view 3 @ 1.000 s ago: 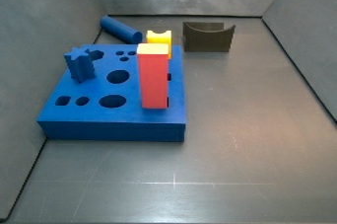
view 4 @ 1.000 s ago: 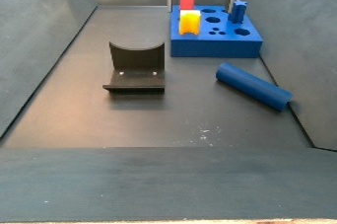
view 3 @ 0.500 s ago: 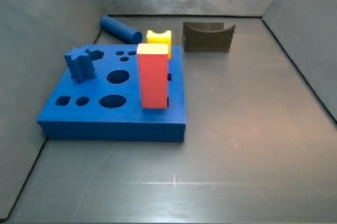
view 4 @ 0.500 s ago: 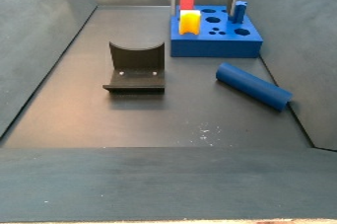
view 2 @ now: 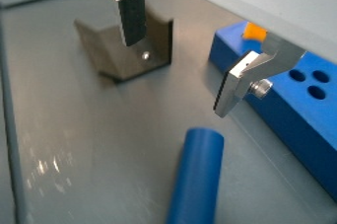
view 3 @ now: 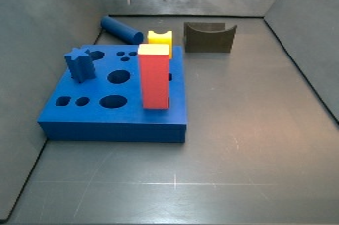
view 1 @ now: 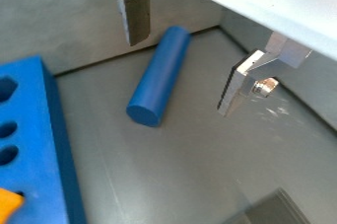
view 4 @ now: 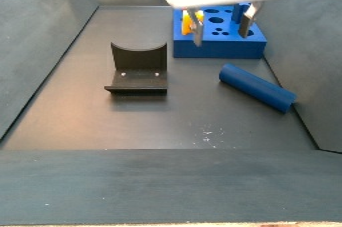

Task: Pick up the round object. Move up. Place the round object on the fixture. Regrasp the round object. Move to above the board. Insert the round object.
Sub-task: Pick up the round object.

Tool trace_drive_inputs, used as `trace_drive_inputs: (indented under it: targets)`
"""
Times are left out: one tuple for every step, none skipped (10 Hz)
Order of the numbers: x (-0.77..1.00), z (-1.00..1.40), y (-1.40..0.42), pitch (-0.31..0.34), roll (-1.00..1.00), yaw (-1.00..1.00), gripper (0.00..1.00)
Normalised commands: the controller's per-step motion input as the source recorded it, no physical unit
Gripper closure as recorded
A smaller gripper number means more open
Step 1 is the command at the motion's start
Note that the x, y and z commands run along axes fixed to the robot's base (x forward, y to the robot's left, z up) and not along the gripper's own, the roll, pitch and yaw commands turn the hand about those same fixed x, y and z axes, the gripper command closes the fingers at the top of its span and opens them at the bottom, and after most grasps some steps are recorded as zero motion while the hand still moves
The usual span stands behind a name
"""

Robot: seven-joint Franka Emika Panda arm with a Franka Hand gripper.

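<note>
Blue, thick and slab-like, the board (view 3: 113, 95) sitting on the dark bench (view 3: 252, 120), carrying a tall red block (view 3: 157, 78) and a yellow block (view 3: 158, 43). Lying loose on the bench near the board's far corner and a side wall, well apart from the fixture (view 4: 136, 68): the round object (view 4: 257, 87), a smooth blue rod, untouched. Hanging above the bench, not yet down at the rod: the gripper (view 1: 184, 55), jaws spread wide with nothing between them, the rod showing below the gap in a wrist view. Judging by the look: rigid and fairly light, probably plastic, with a slick curved surface likely to roll or slip if pinched off-centre. Looking best for a hold: the middle of its length, fingers (view 2: 238, 82) closing across the round sides, square to the axis. Olive-brown and small, the fixture standing empty, its notch free. Showing no brand, label or readable writing anywhere.
</note>
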Motion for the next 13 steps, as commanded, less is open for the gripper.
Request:
trace_drive_inputs:
  targets:
    - [-0.32,-0.78,-0.09,-0.077,0.26,0.41,0.00]
    - [-0.44,-0.88,0.00,-0.100,0.23,0.31,0.00]
    - [-0.55,-0.88,0.00,-0.111,0.22,0.25,0.00]
    - [-0.43,-0.79,0.00,-0.080,0.19,0.25,0.00]
    - [-0.17,-0.55,0.00,-0.051,0.03,0.22,0.00]
    - [0.00,-0.45,-0.01,-0.016,0.01,0.20,0.00]
    - [0.00,-0.52,0.00,-0.006,0.00,0.17,0.00]
    - [0.00,-0.52,0.00,0.000,0.01,0.15,0.00]
    - [0.00,-0.53,0.00,0.000,0.01,0.14,0.00]
    - [0.00,-0.50,0.00,0.000,0.00,0.13,0.00]
    - [0.00,-0.38,0.00,0.000,0.00,0.11,0.00]
    - [0.00,-0.37,0.00,0.000,0.00,0.09,0.00]
    - [-0.04,-0.39,0.00,-0.003,0.00,0.09,0.00]
